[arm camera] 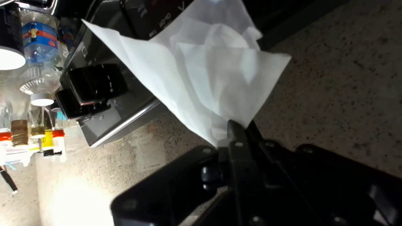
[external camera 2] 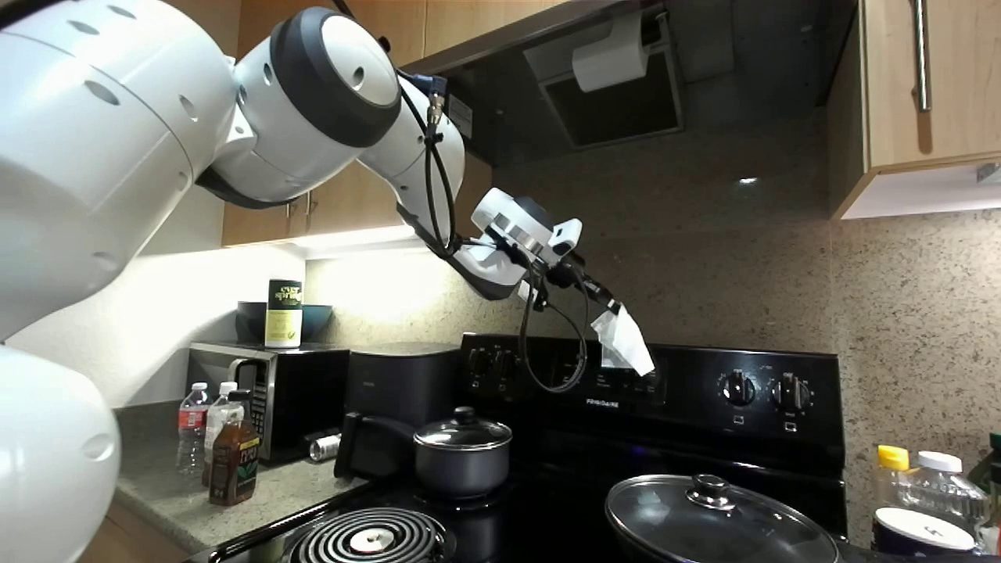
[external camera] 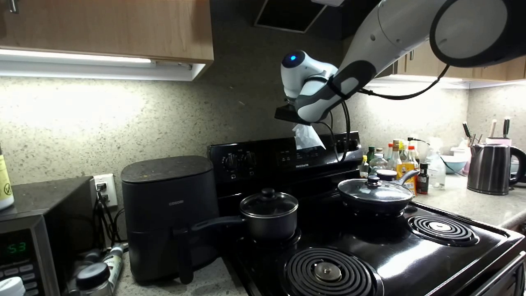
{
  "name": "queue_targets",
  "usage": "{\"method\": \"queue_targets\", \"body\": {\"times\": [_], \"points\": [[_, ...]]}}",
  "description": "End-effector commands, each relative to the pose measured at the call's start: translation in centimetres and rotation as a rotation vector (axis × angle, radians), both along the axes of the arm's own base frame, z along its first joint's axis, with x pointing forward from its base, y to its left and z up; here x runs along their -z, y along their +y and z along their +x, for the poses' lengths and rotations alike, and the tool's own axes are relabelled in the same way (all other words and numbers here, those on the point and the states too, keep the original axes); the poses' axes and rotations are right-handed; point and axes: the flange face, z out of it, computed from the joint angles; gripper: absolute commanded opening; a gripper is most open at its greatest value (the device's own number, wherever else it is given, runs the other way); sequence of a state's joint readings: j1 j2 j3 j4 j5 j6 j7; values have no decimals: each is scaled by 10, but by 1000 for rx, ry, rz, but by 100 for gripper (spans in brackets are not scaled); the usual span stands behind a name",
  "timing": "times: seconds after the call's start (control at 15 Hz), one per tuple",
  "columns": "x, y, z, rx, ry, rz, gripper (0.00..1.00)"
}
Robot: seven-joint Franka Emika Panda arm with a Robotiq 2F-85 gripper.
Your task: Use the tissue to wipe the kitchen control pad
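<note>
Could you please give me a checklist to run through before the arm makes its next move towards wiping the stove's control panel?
1. Tissue held: ok; the gripper is closed on one end of it.
2. Tissue lined up with the control panel: ok; it overlaps the panel's middle in both exterior views.
3. Tissue touching the panel: cannot tell; the depth is unclear.
4. Tissue bunched for firm wiping: not ok, I'd judge; it hangs loose beyond the grip.
5. Cable clear of the panel: cannot tell; its loop overlaps the panel in both exterior views.
6. Saucepan lid and frying pan lid in place: ok; both are on.
</note>
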State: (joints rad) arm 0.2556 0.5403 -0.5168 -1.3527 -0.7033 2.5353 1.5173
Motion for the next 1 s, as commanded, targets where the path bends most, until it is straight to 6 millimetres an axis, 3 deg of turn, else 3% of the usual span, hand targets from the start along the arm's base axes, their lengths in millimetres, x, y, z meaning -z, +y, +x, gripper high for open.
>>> {"method": "queue_targets", "body": {"times": [0.0,0.27,0.47,0.73,0.93], "points": [[18,31,4,-116,59,15,7],[48,94,15,-311,173,-1,7],[52,133,16,-447,239,-47,6],[53,161,14,-635,290,-98,7],[69,149,17,-648,369,-113,7]]}}
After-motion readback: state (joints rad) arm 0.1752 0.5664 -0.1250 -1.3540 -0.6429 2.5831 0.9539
